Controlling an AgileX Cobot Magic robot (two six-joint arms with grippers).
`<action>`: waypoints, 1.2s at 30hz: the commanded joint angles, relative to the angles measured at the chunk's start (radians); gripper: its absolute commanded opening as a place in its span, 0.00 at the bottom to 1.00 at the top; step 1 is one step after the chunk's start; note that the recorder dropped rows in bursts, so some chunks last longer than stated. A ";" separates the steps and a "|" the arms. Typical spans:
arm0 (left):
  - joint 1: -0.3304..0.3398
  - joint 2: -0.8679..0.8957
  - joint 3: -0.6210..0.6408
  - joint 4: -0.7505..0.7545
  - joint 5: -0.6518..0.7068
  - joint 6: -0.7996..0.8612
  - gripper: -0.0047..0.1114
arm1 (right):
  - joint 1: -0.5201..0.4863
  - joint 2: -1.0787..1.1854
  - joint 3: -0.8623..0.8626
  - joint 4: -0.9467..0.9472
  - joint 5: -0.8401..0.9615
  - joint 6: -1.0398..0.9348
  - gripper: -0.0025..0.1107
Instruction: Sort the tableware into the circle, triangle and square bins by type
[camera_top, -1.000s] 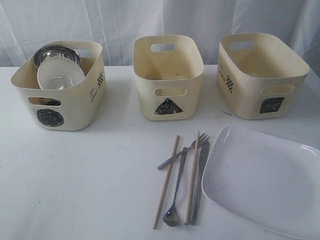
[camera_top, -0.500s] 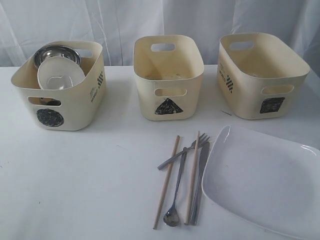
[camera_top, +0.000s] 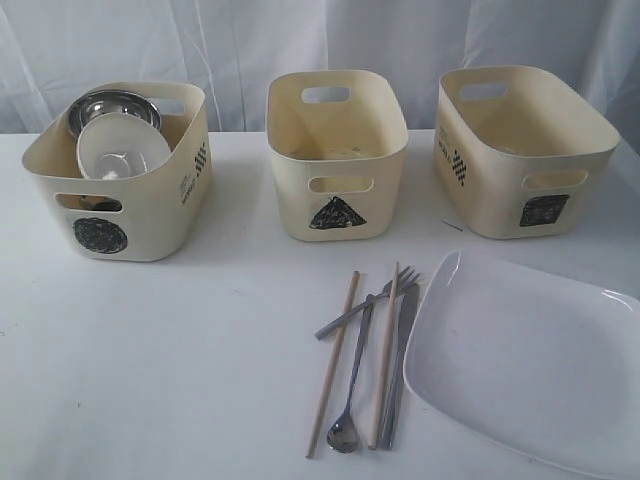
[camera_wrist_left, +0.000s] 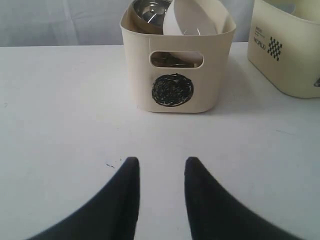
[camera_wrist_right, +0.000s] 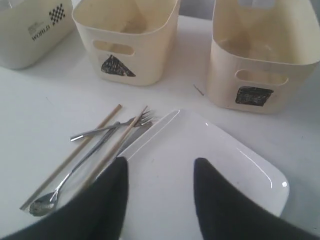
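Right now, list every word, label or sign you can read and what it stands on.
"WORLD", beside a checkered patch: side of the cream plastic circle-marked bin.
"WORLD", same print: side of the cream triangle-marked bin.
Small lines above both: too small to read.
Side print on the cream square-marked bin: blurred.
Bin fronts: black scribbled circle, triangle, square; no text.

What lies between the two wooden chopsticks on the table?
The steel spoon lies lengthwise between the chopsticks, and the fork crosses the gap at a slant. The exterior view shows this best.
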 joint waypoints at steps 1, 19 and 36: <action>-0.003 -0.005 0.005 0.000 0.004 -0.002 0.35 | 0.000 0.146 -0.061 0.013 0.009 -0.018 0.47; -0.003 -0.005 0.005 0.000 0.004 -0.002 0.35 | 0.019 0.502 -0.061 0.160 -0.012 -0.092 0.50; -0.003 -0.005 0.005 0.000 0.004 -0.002 0.35 | 0.286 0.741 -0.211 0.098 -0.057 -0.092 0.50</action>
